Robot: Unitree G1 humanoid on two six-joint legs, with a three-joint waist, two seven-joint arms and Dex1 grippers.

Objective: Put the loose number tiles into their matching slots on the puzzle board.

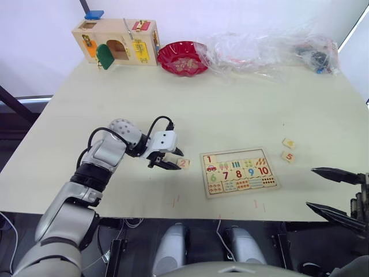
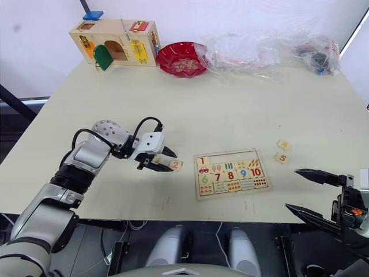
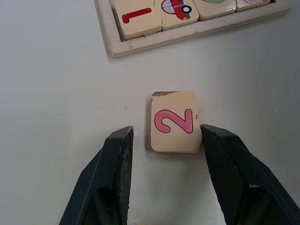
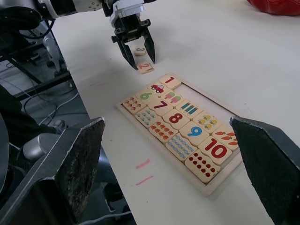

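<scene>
The puzzle board (image 1: 242,194) lies near the table's front edge, right of centre. Its "1" tile (image 1: 209,160) is seated at the left end of the top row, and the slots (image 1: 237,156) beside it are bare. A loose "2" tile (image 3: 174,122) lies flat on the table left of the board, between the fingers of my open left gripper (image 1: 179,161); one finger (image 3: 224,164) touches its edge. A "3" tile (image 4: 139,50) lies under that gripper. Two more loose tiles, "4" (image 1: 289,142) and "5" (image 1: 287,156), lie right of the board. My right gripper (image 1: 311,187) hovers open at the front right.
A tall wooden latch box (image 1: 118,40) stands at the back left. Beside it is a red bowl (image 1: 183,57), and crumpled clear plastic bags (image 1: 265,49) lie along the back right. The table's front edge (image 1: 173,214) runs just below the board.
</scene>
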